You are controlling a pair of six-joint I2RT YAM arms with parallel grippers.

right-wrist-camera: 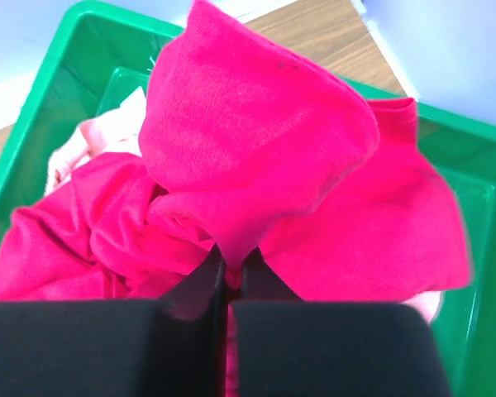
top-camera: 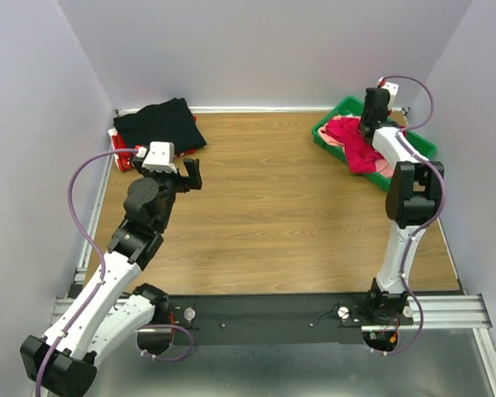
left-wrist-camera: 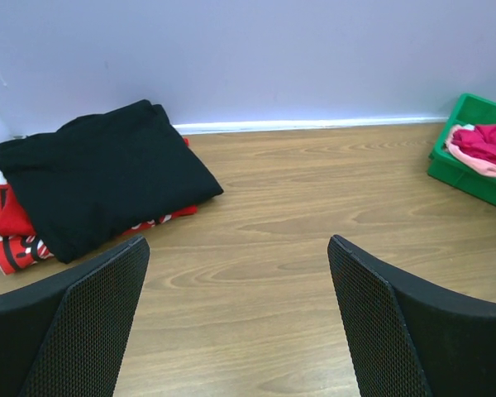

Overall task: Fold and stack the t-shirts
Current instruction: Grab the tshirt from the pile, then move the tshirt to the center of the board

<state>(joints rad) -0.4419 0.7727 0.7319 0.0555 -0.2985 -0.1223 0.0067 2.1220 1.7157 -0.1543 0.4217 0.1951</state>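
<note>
Crimson t-shirt [right-wrist-camera: 256, 149] pinched in right hand [right-wrist-camera: 229, 269] — seemingly above green tray [right-wrist-camera: 33, 124] — left hand [left-wrist-camera: 238, 242] spread

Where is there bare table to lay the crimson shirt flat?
The wood from the folded black shirt, far left, to the green tray, far right, is bare. The tray is crowded: crimson shirt, pink shirt, right gripper.
</note>
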